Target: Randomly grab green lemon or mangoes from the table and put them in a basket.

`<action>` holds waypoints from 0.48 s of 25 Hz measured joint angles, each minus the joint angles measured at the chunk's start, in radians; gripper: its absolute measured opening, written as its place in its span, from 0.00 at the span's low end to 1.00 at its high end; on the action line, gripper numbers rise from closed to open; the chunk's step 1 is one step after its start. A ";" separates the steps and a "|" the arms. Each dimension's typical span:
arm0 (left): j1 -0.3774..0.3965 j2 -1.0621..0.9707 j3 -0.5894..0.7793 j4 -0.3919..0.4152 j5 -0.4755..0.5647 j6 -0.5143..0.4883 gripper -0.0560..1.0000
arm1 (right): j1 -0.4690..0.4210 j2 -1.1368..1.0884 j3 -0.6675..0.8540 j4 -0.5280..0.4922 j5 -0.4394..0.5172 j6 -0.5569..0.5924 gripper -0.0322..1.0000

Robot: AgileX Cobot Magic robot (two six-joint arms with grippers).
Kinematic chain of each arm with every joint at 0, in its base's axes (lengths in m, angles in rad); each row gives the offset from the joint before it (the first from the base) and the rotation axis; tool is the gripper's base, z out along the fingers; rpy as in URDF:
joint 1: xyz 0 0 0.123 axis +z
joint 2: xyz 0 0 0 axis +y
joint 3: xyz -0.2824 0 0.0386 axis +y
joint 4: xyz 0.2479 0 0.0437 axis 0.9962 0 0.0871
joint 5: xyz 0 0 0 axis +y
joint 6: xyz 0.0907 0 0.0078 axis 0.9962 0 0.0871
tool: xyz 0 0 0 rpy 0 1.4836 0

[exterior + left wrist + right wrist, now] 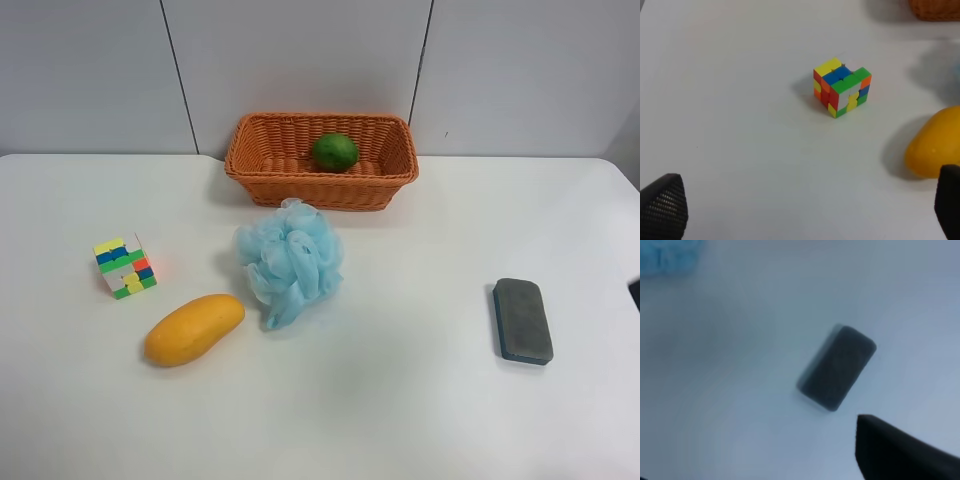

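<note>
The green lemon (pixel 334 151) lies inside the orange-brown wicker basket (pixel 262 165) at the back middle of the white table (pixel 400 400). The yellow-orange mango (pixel 194 329) lies on the table at the front left; its end also shows in the left wrist view (pixel 935 145). My left gripper (pixel 807 190) is open and empty above the table, with the mango just beside one fingertip (pixel 949 200). My right gripper (pixel 749 450) is open and empty, with only one dark finger (pixel 890 450) showing clearly. Only a bit of my right arm shows in the exterior high view.
A light-blue bath pouf (pixel 290 260) lies between the mango and the basket. A coloured puzzle cube (pixel 124 266) (pixel 841 91) sits at the left. A dark grey block (pixel 523 320) (pixel 837 367) lies at the right, under the right wrist camera.
</note>
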 joint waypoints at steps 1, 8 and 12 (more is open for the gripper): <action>0.000 0.000 0.000 0.000 0.000 0.000 0.99 | 0.000 -0.043 0.043 -0.004 0.000 0.000 0.99; 0.000 0.000 0.000 0.000 0.000 0.000 0.99 | 0.000 -0.328 0.270 -0.073 -0.046 0.000 0.99; 0.000 0.000 0.000 0.000 0.000 0.000 0.99 | 0.001 -0.406 0.304 -0.076 -0.100 0.000 0.99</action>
